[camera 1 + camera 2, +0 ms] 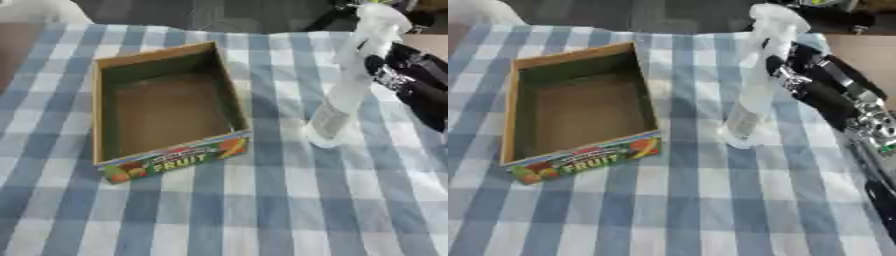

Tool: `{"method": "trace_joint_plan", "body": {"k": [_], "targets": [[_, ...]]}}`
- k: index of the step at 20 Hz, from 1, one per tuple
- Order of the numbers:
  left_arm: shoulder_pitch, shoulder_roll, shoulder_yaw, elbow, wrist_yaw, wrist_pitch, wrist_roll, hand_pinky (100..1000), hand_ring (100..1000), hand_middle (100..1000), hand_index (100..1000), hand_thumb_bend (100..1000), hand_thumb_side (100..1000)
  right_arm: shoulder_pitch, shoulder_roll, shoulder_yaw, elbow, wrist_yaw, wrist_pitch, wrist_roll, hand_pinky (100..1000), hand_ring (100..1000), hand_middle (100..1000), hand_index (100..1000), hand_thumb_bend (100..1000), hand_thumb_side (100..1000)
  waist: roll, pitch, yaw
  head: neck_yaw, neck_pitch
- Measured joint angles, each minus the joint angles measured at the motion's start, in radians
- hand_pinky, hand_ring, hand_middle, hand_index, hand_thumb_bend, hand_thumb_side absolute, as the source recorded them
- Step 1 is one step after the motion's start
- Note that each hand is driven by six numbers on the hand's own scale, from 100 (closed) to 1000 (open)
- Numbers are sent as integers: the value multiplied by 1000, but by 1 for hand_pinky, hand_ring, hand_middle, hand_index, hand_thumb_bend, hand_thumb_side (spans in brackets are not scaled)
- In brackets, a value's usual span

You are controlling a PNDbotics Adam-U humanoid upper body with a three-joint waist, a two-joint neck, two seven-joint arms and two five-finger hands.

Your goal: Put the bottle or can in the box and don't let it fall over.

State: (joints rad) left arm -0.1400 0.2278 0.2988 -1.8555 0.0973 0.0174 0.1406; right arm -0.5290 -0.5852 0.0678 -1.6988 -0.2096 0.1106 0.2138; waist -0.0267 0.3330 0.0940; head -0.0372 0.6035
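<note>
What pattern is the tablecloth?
Blue and white checks on the tablecloth, clearest in the left eye view.

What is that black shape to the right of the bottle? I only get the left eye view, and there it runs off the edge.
Observer: It is the robot's right arm. The right eye view shows it running on down the right side to the lower corner.
Visitor: Is it black all the way?
Observer: No. In the right eye view a large silver joint shows on it, beyond your edge.
Visitor: Is it holding the bottle?
Observer: No. The right eye view shows more of the right hand, its fingers open at the standing bottle below the spray head.
</note>
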Motion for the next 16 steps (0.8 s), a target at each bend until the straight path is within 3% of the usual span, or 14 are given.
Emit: {"method": "trace_joint_plan", "body": {"k": [16], "targets": [[-1, 0, 0, 0, 0, -1, -5, 978, 479, 559, 765, 709, 432, -13, 9, 7, -2, 15, 1, 12, 874, 1000, 1000, 864, 100, 484, -10, 8, 6, -1, 0]]}}
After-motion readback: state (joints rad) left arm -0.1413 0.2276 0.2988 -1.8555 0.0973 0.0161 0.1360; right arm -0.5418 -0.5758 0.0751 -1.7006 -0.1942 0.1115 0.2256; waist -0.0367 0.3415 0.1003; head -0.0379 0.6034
